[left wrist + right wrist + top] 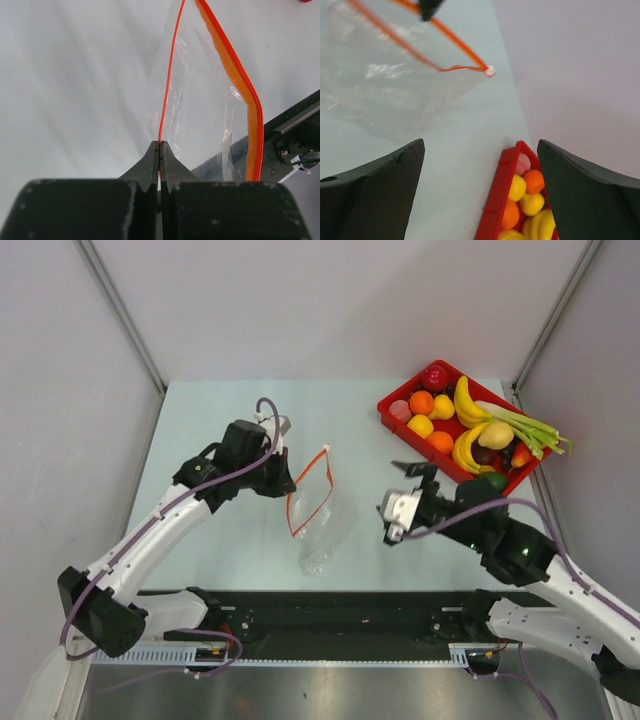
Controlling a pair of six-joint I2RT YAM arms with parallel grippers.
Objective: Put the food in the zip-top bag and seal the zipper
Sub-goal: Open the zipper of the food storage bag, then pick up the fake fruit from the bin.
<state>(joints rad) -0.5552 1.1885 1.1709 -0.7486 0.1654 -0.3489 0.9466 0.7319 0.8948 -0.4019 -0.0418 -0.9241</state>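
From above, one clear bag (pixel 322 525) lies in the middle of the table (pixel 200 420) with its mouth gaping and the orange-red zipper (pixel 296 502) forming a loop. The left gripper (pixel 283 481) sits at the left side of that loop, its jaws closed on the bag's edge. The right gripper (pixel 398 502) is to the right of the bag, apart from it, between bag and tray. One red tray (pixel 392 403) stands at the far right corner. All the fruits (pixel 421 402) are in it: two orange, two round yellow, one red at the far corner, one pale pink, one pear-shaped, one dark purple and one green at the near end. Bananas (pixel 464 400) and a bunch of green stalks (pixel 528 426) share the tray.

From the left wrist, the left gripper (pixel 160 145) has both jaws pressed together, pinching one thin lip of the zipper (pixel 248 95). The bag (pixel 200 110) spreads open beyond it, and the other lip bows away to the right.

From the right wrist, the right gripper (pixel 481 145) has its two jaws spread wide with nothing between them. The bag (pixel 380 75) lies ahead to the left, and its zipper (pixel 455 42) ends in one small white tab (pixel 490 71). The tray (pixel 495 192) corner shows below, with two orange fruits (pixel 534 180), two yellow and one pink fully visible.
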